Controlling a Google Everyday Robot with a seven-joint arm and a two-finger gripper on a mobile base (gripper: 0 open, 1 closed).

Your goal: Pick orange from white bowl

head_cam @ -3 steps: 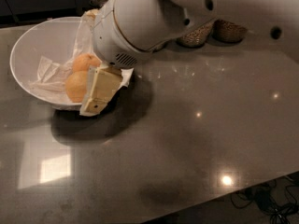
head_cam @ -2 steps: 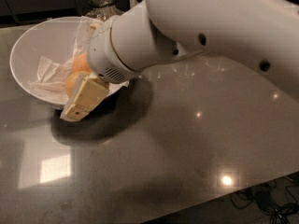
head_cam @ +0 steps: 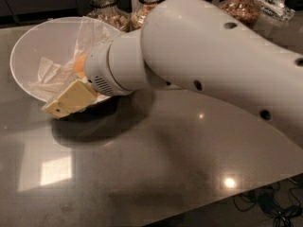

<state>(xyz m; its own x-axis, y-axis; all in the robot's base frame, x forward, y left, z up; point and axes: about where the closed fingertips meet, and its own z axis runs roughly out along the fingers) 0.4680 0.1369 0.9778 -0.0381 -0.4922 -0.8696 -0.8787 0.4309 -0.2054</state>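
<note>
The white bowl stands at the back left of the dark table, lined with crumpled white paper. A small part of the orange shows inside it on the right side, mostly hidden by my arm. My gripper reaches down at the bowl's front right rim, just below and left of the orange. Its cream-coloured end sticks out over the rim. The big white arm fills the right half of the view and hides the bowl's right side.
Several glass jars of grain stand in a row behind the bowl along the back. A clear plastic item lies at the back right. The table's front edge runs at the lower right, with cables on the floor beyond.
The arm has swung further across the view and now covers more of the bowl. The gripper has shifted left and lower at the bowl's front rim, and less of the fruit shows.
</note>
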